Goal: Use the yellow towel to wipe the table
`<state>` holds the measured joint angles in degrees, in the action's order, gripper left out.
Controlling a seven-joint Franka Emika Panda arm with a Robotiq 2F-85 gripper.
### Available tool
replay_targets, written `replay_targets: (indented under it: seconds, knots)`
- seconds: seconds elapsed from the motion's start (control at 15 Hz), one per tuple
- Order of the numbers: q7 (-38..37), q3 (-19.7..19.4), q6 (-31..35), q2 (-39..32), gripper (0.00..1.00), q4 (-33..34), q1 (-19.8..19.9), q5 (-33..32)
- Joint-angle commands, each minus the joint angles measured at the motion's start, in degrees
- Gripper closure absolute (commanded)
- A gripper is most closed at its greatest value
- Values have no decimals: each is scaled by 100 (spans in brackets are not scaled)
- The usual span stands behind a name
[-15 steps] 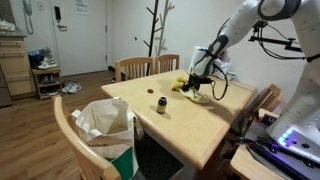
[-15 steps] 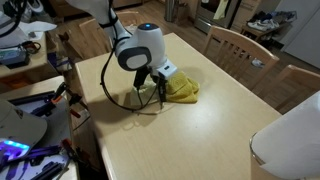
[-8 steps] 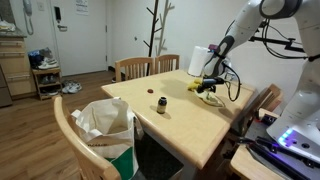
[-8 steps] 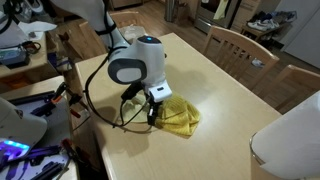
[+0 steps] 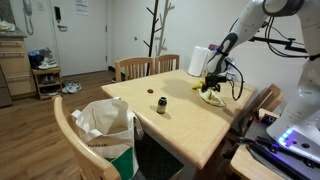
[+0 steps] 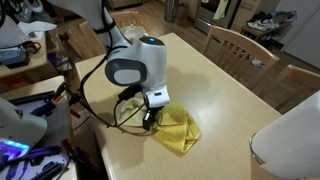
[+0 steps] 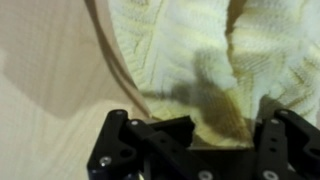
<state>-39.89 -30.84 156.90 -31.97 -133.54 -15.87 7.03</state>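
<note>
The yellow towel (image 6: 178,128) lies crumpled on the light wooden table (image 6: 230,110), near its edge. It also shows in an exterior view (image 5: 212,97) and fills the top of the wrist view (image 7: 200,50). My gripper (image 6: 152,115) points down onto the towel's near edge, and in the wrist view (image 7: 215,135) a fold of cloth is bunched between the black fingers (image 7: 150,135). The gripper (image 5: 210,88) is shut on the towel and holds it against the tabletop.
A small dark jar (image 5: 161,105) and a tiny red object (image 5: 152,92) stand mid-table. A white roll (image 5: 199,60) stands at the far end. Wooden chairs (image 6: 235,45) ring the table; one holds a white bag (image 5: 105,125). A black cable (image 6: 100,100) hangs off the arm.
My gripper has dragged the towel across the table toward the edge by the robot base. The towel has bunched up and shifted with it.
</note>
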Motion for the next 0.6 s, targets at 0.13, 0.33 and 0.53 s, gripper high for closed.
replay_targets:
  seconds: [0.13,0.33,0.53]
  knots:
    - [26,742,108,742,99,193,31,-549]
    - [182,1299,10,857,99,565,25,-825]
    - [348,1795,-195,767,99,1047,-24,-1136]
